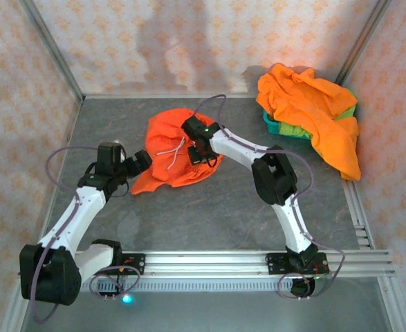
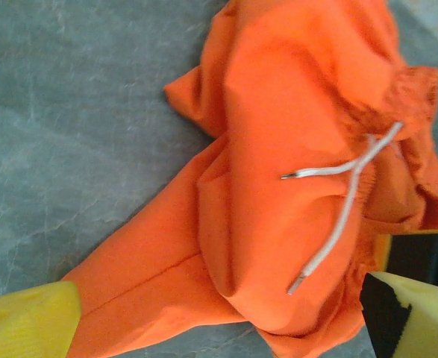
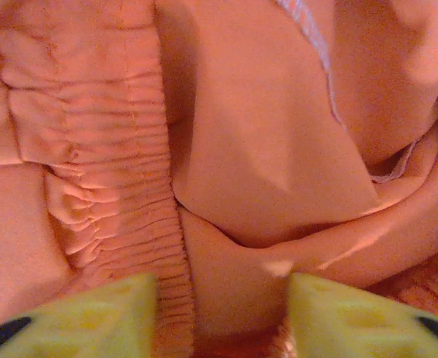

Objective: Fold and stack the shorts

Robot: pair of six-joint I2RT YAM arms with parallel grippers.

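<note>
Top external view gives the grey table (image 1: 223, 207) as the biggest thing, closed in by patterned walls (image 1: 23, 83), with a metal rail (image 1: 258, 261) along its near edge where both arms are bolted. The left arm (image 1: 75, 214) reaches up the left side, and the right arm (image 1: 279, 187) bends from the right toward the middle.

At the far right corner lies a heap of shorts (image 1: 313, 104), mostly bright orange. It hangs over a teal basket (image 1: 275, 126) and hides nearly all of it, and a bit of the lime-green shorts (image 1: 348, 111) shows at the heap's right edge.

One pair of orange shorts (image 1: 168, 145) lies crumpled in the middle of the table, well apart from the heap. The right arm's wrist covers the right part of this pair. The right jaws are pressed down into it beside the gathered waistband (image 3: 121, 201). The yellow fingers (image 3: 92, 317) stand about half apart with a fold of cloth between them – whether they pinch it I cannot tell.

The left jaws are wide open and hold nothing. They are at the lower left corner of the same pair, near the cloth.

A pale drawstring (image 2: 349, 198) lies loose on the orange cloth, its two ends free – the smallest thing here.
</note>
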